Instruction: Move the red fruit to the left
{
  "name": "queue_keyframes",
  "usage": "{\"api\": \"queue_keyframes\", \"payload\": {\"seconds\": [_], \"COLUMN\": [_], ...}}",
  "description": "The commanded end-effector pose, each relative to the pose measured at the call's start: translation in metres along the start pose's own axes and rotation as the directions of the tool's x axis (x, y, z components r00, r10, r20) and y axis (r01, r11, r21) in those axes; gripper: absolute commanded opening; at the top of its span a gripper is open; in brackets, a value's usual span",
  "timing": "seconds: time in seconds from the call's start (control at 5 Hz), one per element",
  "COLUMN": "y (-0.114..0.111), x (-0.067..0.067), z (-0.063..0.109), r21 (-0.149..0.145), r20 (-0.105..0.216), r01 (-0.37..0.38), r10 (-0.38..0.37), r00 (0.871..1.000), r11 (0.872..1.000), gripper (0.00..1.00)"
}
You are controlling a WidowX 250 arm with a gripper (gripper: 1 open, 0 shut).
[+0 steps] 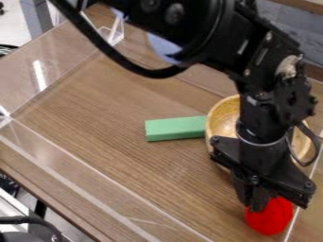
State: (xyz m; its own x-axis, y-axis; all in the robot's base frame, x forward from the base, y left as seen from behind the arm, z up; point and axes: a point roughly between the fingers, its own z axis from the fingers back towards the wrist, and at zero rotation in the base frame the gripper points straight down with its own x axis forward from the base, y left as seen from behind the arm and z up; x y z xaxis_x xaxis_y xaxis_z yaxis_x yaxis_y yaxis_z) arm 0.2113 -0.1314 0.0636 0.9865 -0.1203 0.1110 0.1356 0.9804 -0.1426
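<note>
Wooden table (101, 132): a brown wood-grain surface is seen, boxed in by clear plastic walls (51, 71); the low wall along the near edge could be struck if anything is dragged rather than carried.

Robot arm (214, 38): a bulky black arm is reached in from above and hides much of the right side, so contact underneath it cannot be checked from this view.

Wooden bowl (228, 115): it is set just behind the gripper, near the right edge; it could be clipped by the wrist if the lift is made with a backward lean.

Green block (175, 129): it is laid flat to the left of the bowl, near the likely leftward path; it could be knocked or pushed if the fruit is carried too low.

Gripper (269, 200): it is pointed straight down with its jaws clenched on nothing, against the red fruit, as far as can be judged.

Red fruit (266, 218): it is found at the near right corner of the table, only its lower part showing beneath the jaws. Being round and smooth, it could be squeezed out sideways or dropped, and it would probably roll toward the near wall.
</note>
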Motion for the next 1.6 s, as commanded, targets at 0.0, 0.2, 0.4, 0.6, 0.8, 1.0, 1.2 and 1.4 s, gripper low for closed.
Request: {"api": "queue_keyframes", "payload": {"seconds": [0.0, 0.2, 0.4, 0.6, 0.8, 1.0, 1.2, 1.4], "y": [0.001, -0.012, -0.022, -0.026, -0.028, -0.027, -0.023, -0.021], "x": [0.010, 0.010, 0.011, 0.010, 0.009, 0.014, 0.017, 0.022], "z": [0.006, -0.007, -0.020, -0.012, -0.003, 0.009, 0.012, 0.005], "r21": [-0.005, -0.009, -0.013, -0.012, -0.007, 0.007, 0.014, 0.013], "r20": [0.027, 0.015, 0.005, 0.008, 0.015, 0.045, 0.057, 0.051], "r01": [-0.023, 0.001, 0.033, 0.039, 0.043, -0.009, -0.066, -0.067], "r10": [0.023, -0.001, -0.032, -0.039, -0.043, 0.008, 0.066, 0.066], "r00": [0.999, 1.000, 0.999, 0.999, 0.999, 0.999, 0.996, 0.997], "r11": [1.000, 1.000, 0.999, 0.999, 0.999, 1.000, 0.998, 0.998], "gripper": [0.00, 0.00, 0.00, 1.00, 1.00, 0.00, 0.00, 1.00]}}
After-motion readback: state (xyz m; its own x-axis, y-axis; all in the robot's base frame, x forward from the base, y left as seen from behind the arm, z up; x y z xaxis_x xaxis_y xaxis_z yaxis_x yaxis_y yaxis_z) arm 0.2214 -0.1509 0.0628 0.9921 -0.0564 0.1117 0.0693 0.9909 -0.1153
